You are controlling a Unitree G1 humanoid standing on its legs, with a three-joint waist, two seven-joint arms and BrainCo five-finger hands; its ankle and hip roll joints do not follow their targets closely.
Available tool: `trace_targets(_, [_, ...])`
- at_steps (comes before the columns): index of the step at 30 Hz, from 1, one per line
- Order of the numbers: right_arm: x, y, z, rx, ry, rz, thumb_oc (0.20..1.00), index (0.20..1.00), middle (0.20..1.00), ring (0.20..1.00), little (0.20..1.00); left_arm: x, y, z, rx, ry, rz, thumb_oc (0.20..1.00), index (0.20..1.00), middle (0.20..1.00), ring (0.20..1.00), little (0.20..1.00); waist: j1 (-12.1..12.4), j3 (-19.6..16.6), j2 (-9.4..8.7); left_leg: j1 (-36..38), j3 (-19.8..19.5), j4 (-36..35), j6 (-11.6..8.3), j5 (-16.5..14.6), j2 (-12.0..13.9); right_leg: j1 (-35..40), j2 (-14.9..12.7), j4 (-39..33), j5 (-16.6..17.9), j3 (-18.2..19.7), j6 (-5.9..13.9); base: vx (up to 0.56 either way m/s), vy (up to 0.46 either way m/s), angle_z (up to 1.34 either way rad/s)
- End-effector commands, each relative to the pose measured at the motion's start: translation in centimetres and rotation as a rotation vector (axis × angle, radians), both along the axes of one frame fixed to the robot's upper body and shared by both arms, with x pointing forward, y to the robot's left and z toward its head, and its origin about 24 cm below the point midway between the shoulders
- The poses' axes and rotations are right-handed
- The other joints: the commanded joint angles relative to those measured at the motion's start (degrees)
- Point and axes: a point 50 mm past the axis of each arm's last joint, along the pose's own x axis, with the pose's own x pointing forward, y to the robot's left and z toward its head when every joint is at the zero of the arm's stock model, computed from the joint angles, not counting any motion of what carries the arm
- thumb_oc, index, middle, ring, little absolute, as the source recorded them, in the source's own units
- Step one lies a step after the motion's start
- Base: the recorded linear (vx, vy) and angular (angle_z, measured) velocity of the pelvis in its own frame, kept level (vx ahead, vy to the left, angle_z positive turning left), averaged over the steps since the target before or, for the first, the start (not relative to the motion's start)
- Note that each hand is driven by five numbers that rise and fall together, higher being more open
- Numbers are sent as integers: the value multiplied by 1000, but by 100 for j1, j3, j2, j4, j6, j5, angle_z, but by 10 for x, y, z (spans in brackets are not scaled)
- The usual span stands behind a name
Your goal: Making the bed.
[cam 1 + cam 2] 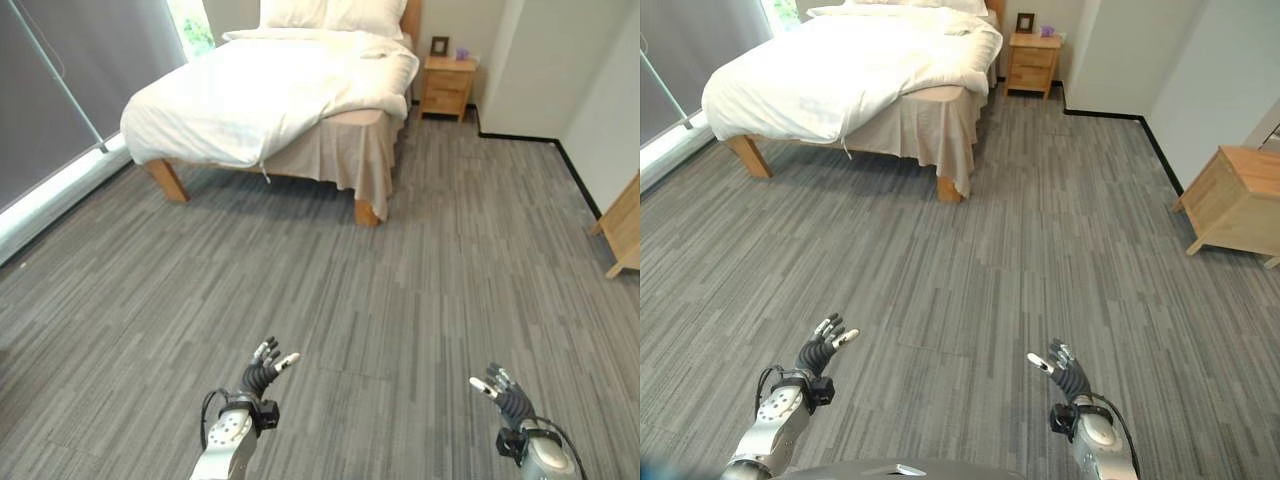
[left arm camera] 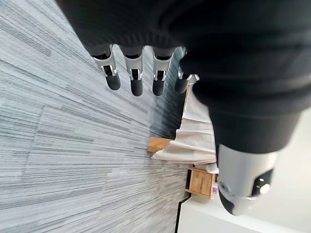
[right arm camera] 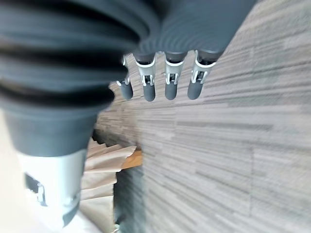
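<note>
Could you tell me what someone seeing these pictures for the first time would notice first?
The bed at the far side of the room draws the eye: its white duvet lies rumpled and hangs over the near corner, with pillows at the head and a wooden nightstand beside it. Nearer, over the grey carpet, the left hand and right hand are held out open and empty.

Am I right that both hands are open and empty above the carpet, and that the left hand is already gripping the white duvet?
Not quite. The left hand grips nothing: the left eye view shows it open above the carpet, well short of the white duvet on the bed. The right hand is likewise open and empty.
</note>
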Motion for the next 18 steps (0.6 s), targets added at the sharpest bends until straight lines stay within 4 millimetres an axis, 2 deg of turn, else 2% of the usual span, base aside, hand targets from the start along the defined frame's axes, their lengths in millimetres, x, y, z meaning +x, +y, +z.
trace_targets(1, [26,5,18,-24,-112,61,1000,1000,1000,1000,1000,35,2,33,11,-168,-19,1000,1000,1000,1000,1000,121,2,-205,-123,-401,24,-280,-18,29,-533,-772,793,268,17,760,12,79,-6])
trace_targets(2, [27,5,18,-24,-112,61,1000,1000,1000,1000,1000,35,2,33,11,-169,-19,1000,1000,1000,1000,1000,127,-4,-207,-132,-394,24,-279,-17,26,-558,-776,821,255,27,761,17,123,-9])
trace_targets(3, [30,8,20,-18,-121,67,1000,1000,1000,1000,1000,38,0,35,8,-176,-25,1000,1000,1000,1000,1000,123,66,-191,-129,-396,24,-239,-26,-3,-759,-815,1189,343,90,800,36,147,-6])
trace_targets(4, [32,11,21,0,-133,64,1000,1000,1000,1000,1000,41,-1,38,15,-184,-36,1000,1000,1000,1000,1000,75,220,-169,-59,-464,24,-118,-59,-83,-1229,-892,2233,862,243,835,35,148,-5])
trace_targets(5, [32,11,21,1,-134,64,1000,1000,1000,1000,1000,41,-1,38,15,-184,-36,1000,1000,1000,1000,1000,84,214,-178,-68,-454,24,-113,-58,-94,-1259,-902,2267,848,261,841,97,216,-7])
trace_targets(6, [34,15,23,5,-144,72,1000,1000,1000,1000,1000,43,-1,39,18,-184,-37,1000,1000,1000,1000,1000,26,390,-82,65,-448,24,-4,-135,-69,-1750,-986,3248,1237,244,838,133,133,9])
trace_targets(7, [34,14,23,3,-144,70,1000,1000,1000,1000,1000,43,-1,40,-1,-191,-26,1000,1000,1000,1000,1000,-6,467,-45,122,-463,29,-3,-122,-29,-2004,-940,3505,1257,264,851,135,130,14])
trace_targets(9, [33,14,23,7,-143,61,1000,1000,1000,1000,1000,42,0,39,-23,-187,-13,1000,1000,1000,1000,1000,-43,506,-33,214,-460,24,-30,-140,5,-2228,-968,3531,1186,215,860,256,-29,-2])
trace_targets(11, [26,11,20,45,-131,19,1000,1000,1000,1000,1000,40,3,38,-15,-180,-11,1000,1000,1000,1000,1000,-262,472,-62,558,-518,24,-240,-344,126,-2529,-897,2444,1033,135,876,464,-131,-21])
trace_targets(12, [26,11,20,44,-131,19,1000,1000,1000,1000,1000,40,3,38,-15,-180,-11,1000,1000,1000,1000,1000,-272,487,-41,584,-528,24,-247,-358,152,-2487,-880,2426,1028,110,873,358,-145,-8])
trace_targets(14, [14,6,13,65,-104,-27,1000,1000,1000,1000,1000,40,4,35,5,-163,-15,1000,1000,1000,1000,1000,-518,464,-64,925,-765,24,-443,-488,288,-2543,-601,1013,1118,262,954,511,-226,16])
trace_targets(15, [8,4,10,60,-84,-32,1000,1000,1000,1000,1000,42,5,34,15,-157,-17,1000,1000,1000,1000,1000,-609,418,-109,1060,-823,24,-540,-506,329,-2674,-560,604,1229,279,1041,574,-239,31])
trace_targets(16, [5,3,9,58,-78,-29,1000,1000,1000,1000,1000,42,4,33,15,-151,-22,1000,1000,1000,1000,1000,-664,400,-68,1153,-846,24,-603,-528,445,-2650,-524,362,1319,121,1082,559,-223,50])
trace_targets(17, [4,1,9,58,-76,-36,1000,1000,1000,1000,1000,41,3,31,22,-145,-21,1000,1000,1000,1000,1000,-683,335,-50,1284,-868,24,-671,-442,536,-2682,-532,161,1497,-220,1122,533,-228,52])
trace_targets(18, [3,-3,10,54,-77,-34,1000,1000,1000,1000,1000,40,3,31,17,-147,-23,1000,1000,1000,1000,1000,-701,298,-30,1385,-923,24,-724,-311,622,-2636,-571,278,1501,-364,1107,717,-368,62])
